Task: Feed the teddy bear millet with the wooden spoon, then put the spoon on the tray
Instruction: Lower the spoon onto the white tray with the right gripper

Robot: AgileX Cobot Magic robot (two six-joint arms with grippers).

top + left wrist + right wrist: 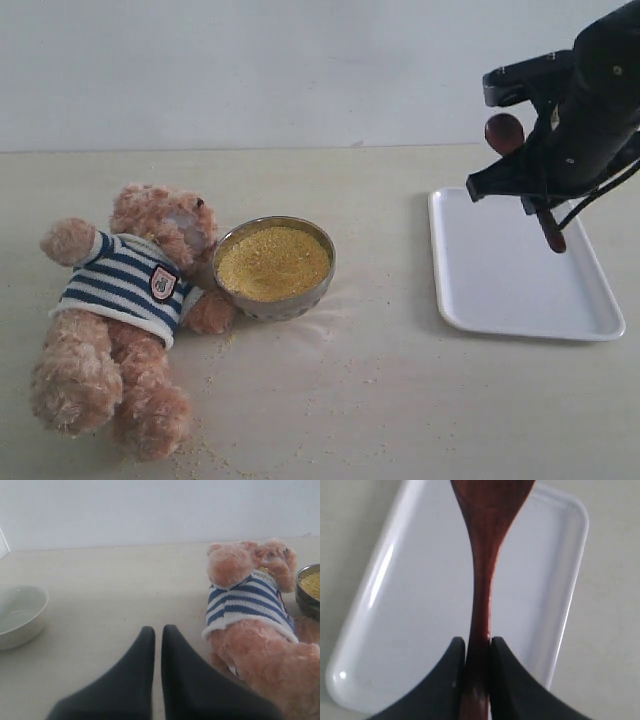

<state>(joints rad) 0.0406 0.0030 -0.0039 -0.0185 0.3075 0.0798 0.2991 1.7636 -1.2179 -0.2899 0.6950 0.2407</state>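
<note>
**Spoon clamped over tray; left tool idle beside bear**

Left tool (157, 632): closed, both dark fingers pressed together with nothing between them. It is held well above the pale surface (400, 400), just beside the teddy bear (125, 300). The left wrist view also shows an empty white bowl (20, 612) on that side, well apart from the bear.

The teddy bear lies on its back at the left of the surface, in its navy-and-white striped sweater with the badge facing up. Its head is turned towards the metal bowl (275, 305), and one paw rests against the bowl's wall.

The millet (272, 262) fills the metal bowl almost to the rim. Loose grains (215, 455) are scattered on the surface by the bear's legs and in front of the bowl.

The tray (500, 300) lies flat on the right of the surface, well apart from the bowl, with nothing resting on it.

Right tool (478, 642): gripping the wooden spoon (505, 132) by its slim handle, fingers tight on both sides. The spoon is tilted above the tray, oval bowl raised and handle end pointing down. Whether the handle end touches the tray cannot be told. No millet is visible on the spoon.
</note>
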